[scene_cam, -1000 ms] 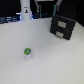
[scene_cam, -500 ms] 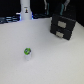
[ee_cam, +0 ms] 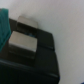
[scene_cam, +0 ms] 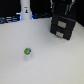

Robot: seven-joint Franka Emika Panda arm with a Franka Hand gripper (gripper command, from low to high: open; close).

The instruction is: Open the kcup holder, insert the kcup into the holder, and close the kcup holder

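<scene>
The kcup [scene_cam: 27,51], a small white pod with a green top, stands upright on the white table in the exterior view's lower left. The black boxy kcup holder [scene_cam: 63,26] sits at the upper right with its drawer pushed in. My gripper [scene_cam: 61,8] is a dark blurred shape right above and behind the holder, far from the kcup; its fingers cannot be made out. The wrist view shows the kcup holder [ee_cam: 36,60] close up, with grey panels on its black body. The kcup is out of the wrist view.
A white upright post [scene_cam: 25,10] stands at the back on the exterior view's left, against a dark strip along the table's far edge. A teal shape [ee_cam: 4,29] shows at the wrist view's border.
</scene>
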